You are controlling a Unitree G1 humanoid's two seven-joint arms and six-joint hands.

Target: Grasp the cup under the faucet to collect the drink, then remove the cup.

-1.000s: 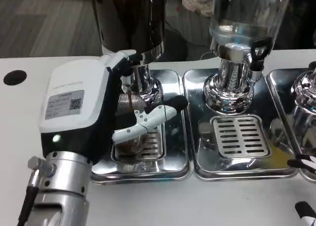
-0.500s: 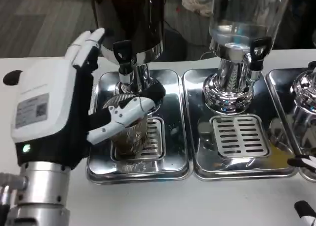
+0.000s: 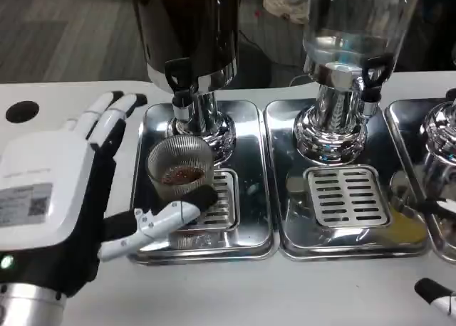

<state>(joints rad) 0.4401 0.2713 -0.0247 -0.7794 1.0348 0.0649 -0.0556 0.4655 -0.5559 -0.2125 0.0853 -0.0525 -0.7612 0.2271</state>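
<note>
Camera count: one. Head view: mounted on the robot's head or chest, aimed forward and steeply down across the white table (image 3: pixel 299 290). Range: close; the left hand (image 3: pixel 64 191) fills the lower left corner. Far edge of frame: cuts off the tops of the dark drink dispenser (image 3: pixel 191 34) and the clear dispenser (image 3: pixel 353 27). Beyond the table: grey floor (image 3: pixel 64 27).

faucet (image 3: pixel 179 91) above cup (image 3: pixel 180 171) (close), right side free

Ribbed clear cup (image 3: pixel 179 171), dark brown drink (image 3: pixel 182 175)
</note>
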